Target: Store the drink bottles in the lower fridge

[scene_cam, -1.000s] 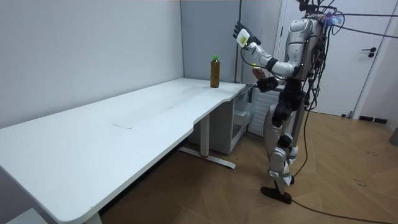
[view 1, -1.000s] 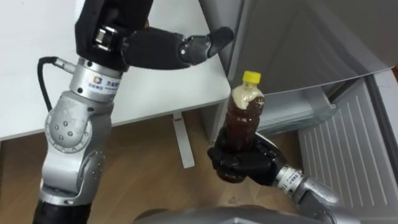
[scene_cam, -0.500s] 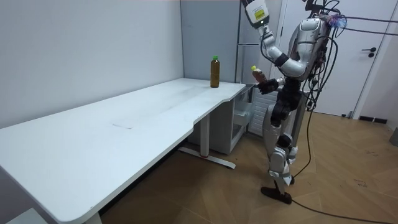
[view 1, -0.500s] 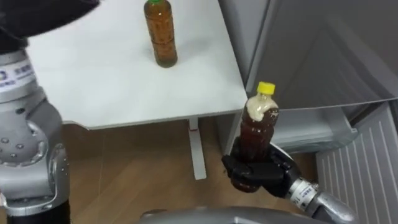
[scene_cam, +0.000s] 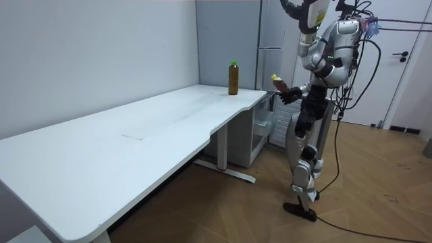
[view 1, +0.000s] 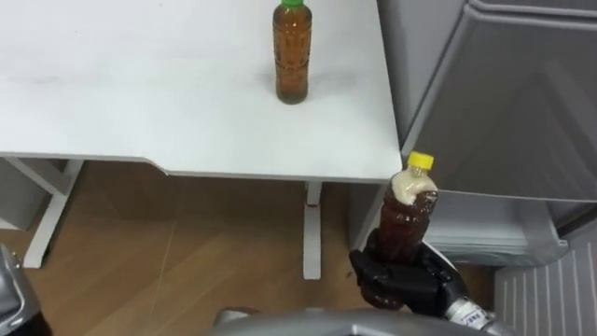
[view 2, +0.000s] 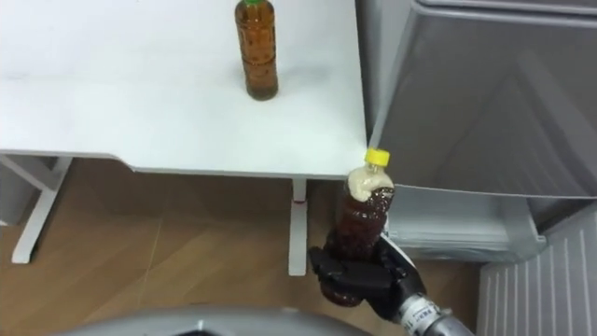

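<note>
Bare office: white desk (scene_cam: 135, 128), fridge (scene_cam: 270, 34).

yellow-capped bottle (view 1: 406, 219) held upright; green-capped bottle (view 1: 292, 56) on table (view 1: 140, 93)

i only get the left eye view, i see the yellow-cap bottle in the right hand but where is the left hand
observer: In the room view the left hand is up high, in front of the robot at about head height, beside the fridge.
operator: ok and where is the robot standing
observer: Upright on the wooden floor, just off the table end where the green-cap bottle stands. The right hand holds the yellow-cap bottle out in front of its torso.
operator: anything behind it
observer: A white door with a dark handle, at the room view's right.
</note>
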